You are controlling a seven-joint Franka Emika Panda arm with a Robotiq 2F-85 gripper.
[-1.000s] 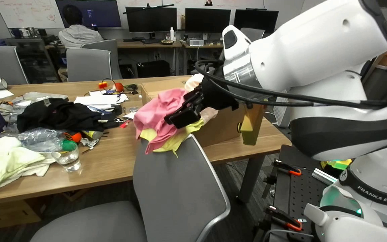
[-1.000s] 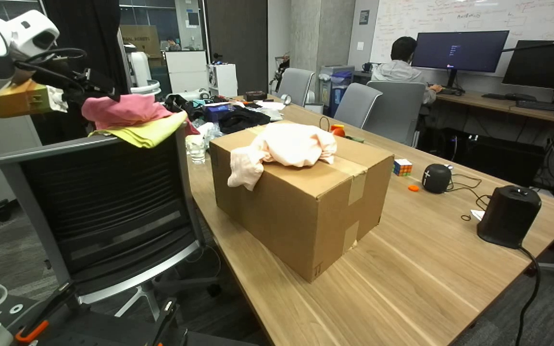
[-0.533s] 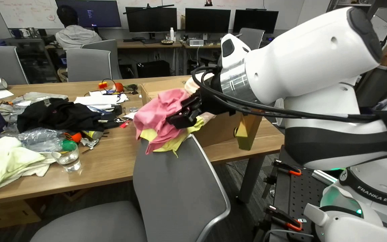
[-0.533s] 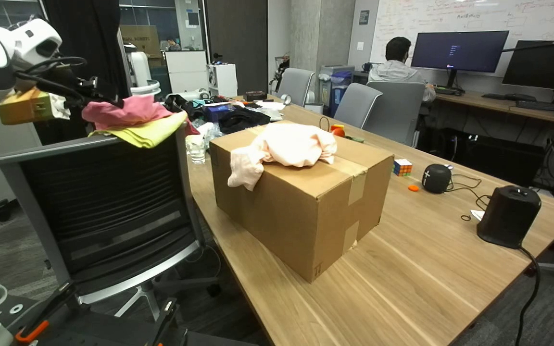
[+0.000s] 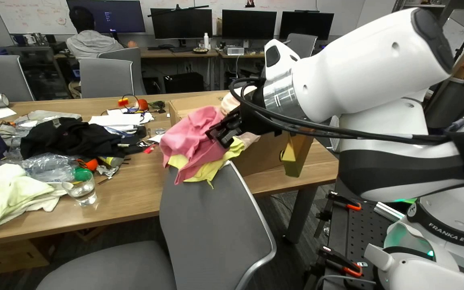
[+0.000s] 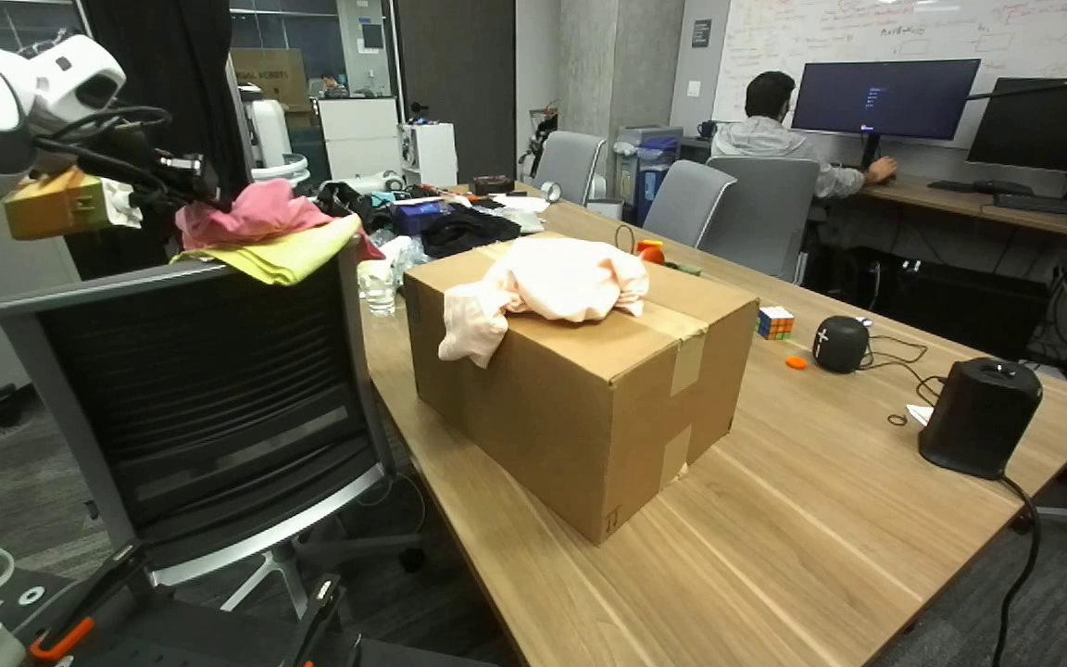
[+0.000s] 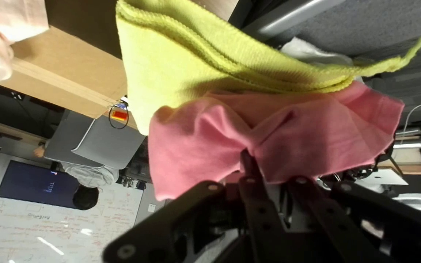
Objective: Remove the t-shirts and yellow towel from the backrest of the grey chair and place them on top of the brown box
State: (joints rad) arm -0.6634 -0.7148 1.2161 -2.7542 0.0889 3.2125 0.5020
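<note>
A pink t-shirt point(image 5: 189, 135) lies bunched on top of the grey chair's backrest point(image 5: 216, 217). Beneath it the yellow towel point(image 6: 288, 252) hangs over the same top edge. In the wrist view the pink cloth point(image 7: 199, 146) puckers to a point at my gripper point(image 7: 251, 155), whose jaws have come together on a fold. One finger point(image 7: 247, 164) shows there; the opposite tip is covered by cloth. A pale peach t-shirt point(image 6: 566, 278) rests on the brown box point(image 6: 515, 408), one end drooping over its side.
The box stands on the wooden table point(image 6: 821, 519) close beside the chair. A glass of water point(image 5: 82, 189), a black garment point(image 5: 71, 137) and pale yellow cloth point(image 5: 10, 193) lie farther along. A Rubik's cube point(image 6: 774, 322) and small speaker point(image 6: 841, 344) sit behind the box.
The jaws have gone from open to shut, drawing in the near edge of the pink t-shirt. The arm dipped and shifted slightly. Towel, box and peach t-shirt stay put.
</note>
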